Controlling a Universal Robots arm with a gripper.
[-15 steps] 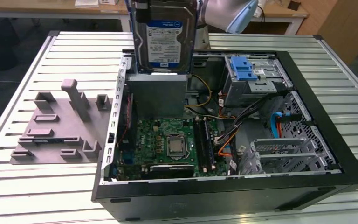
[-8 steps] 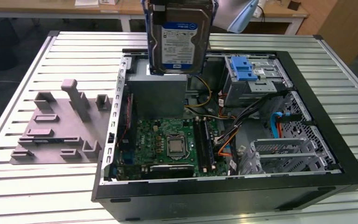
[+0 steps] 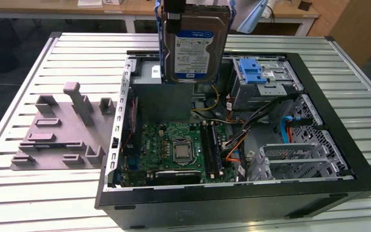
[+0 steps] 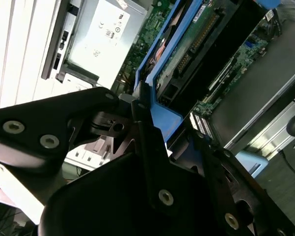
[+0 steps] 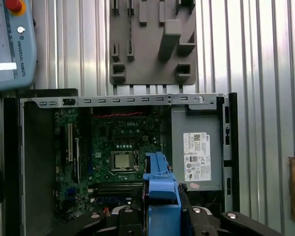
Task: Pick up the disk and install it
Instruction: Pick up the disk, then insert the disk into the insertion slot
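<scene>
Hand clamped on disk by its blue bracket. Disk hangs upright, label toward the exterior view, lifted above open case, over its far end by power supply. Motherboard lies exposed below. Grey fixture on tabletop, beside case.

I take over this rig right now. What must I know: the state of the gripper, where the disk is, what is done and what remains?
The gripper is shut on the blue bracket of the disk.
The disk hangs upright, label facing the exterior view, above the open computer case, over its far part in that view.
Done: the disk is picked up and is over the case.
Left: the install. The disk is not yet seated in any bay.
</scene>
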